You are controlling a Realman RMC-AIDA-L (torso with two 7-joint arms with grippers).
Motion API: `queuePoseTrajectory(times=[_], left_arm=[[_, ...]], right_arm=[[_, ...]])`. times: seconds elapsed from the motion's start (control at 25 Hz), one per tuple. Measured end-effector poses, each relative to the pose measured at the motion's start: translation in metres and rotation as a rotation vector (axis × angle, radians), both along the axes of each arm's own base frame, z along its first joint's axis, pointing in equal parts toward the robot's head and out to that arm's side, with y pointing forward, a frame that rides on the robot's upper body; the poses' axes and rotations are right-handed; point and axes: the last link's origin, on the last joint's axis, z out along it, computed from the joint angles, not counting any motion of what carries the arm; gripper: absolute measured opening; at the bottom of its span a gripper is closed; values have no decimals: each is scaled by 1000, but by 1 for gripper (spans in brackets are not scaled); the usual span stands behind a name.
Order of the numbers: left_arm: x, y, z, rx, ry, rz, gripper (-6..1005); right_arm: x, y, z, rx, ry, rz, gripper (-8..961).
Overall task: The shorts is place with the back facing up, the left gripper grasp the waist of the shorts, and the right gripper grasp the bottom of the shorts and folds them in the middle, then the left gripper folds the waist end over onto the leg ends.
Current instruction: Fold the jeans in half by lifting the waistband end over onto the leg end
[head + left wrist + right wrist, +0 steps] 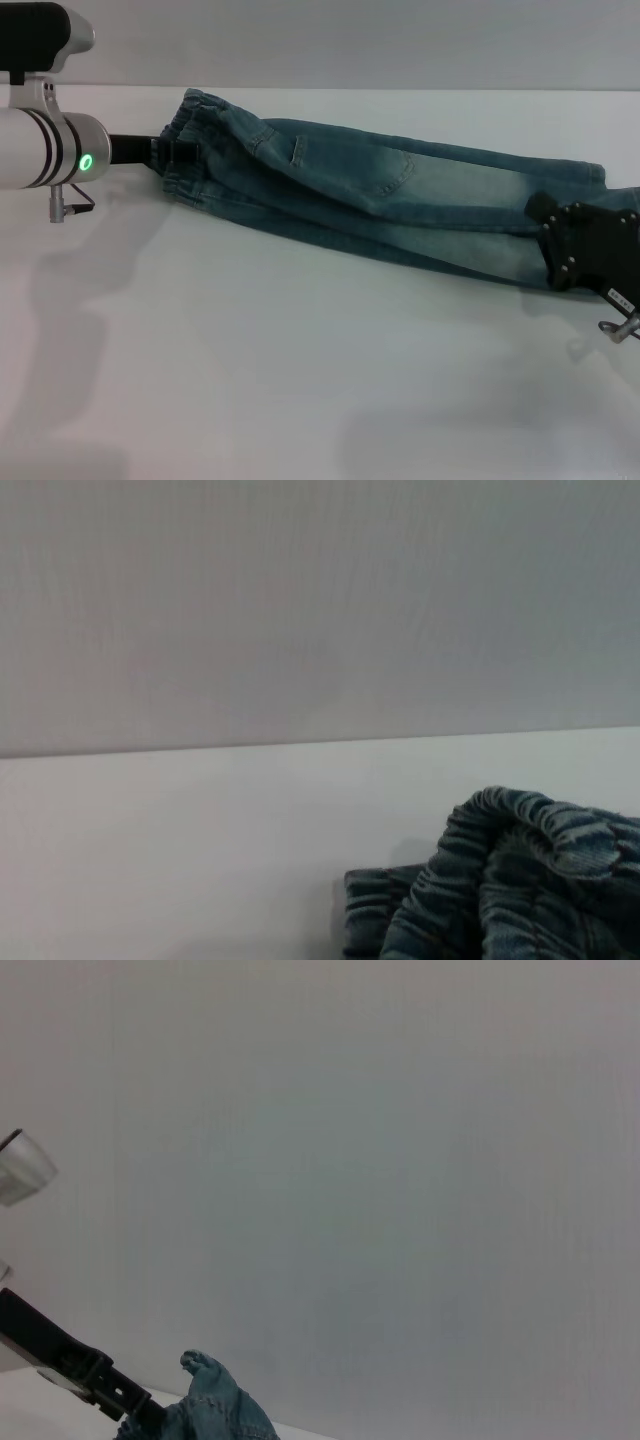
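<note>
Faded blue-green denim shorts (pixel 390 200) lie folded lengthwise into one long band across a white surface (pixel 260 370), running from the far left toward the near right. At the left end the left end effector (pixel 170 155), a black claw on a silver-white arm with black rings and a glowing green light, is pinching the waist (pixel 195 140), its prongs pressed into the puckered elastic band. The gathered fabric bunches up around the claw and rises slightly off the surface there. One back patch pocket (pixel 385 170) faces up on the top layer, just past the waistband.

At the opposite end the right end effector (pixel 560 225), a black blocky unit studded with small screws, sits on the bottom of the shorts (pixel 580 180), covering the leg ends where the denim darkens. It appears clamped on the hems, though its fingertips are hidden under its own body.

The left wrist view shows the ruffled band (pixel 510 880) close up against the pale wall (pixel 320 610), heaped in folds. The right wrist view looks along the length of the garment and catches a small peak of denim (pixel 215 1400) beside the far claw (pixel 100 1380). The shorts are stretched fairly taut between the two arms.
</note>
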Motion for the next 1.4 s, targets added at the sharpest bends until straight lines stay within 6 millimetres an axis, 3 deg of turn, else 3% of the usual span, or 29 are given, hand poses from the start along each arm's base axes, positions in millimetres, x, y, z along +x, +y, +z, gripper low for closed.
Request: queuePoseTrajectory(times=[0.72, 1.4], left_arm=[[-7, -1, -11, -42, 9, 34, 849], [-4, -4, -14, -65, 23, 14, 772]], right_arm=[[-1, 0, 0, -4, 1, 4, -1], [-1, 0, 2, -7, 14, -1, -1]])
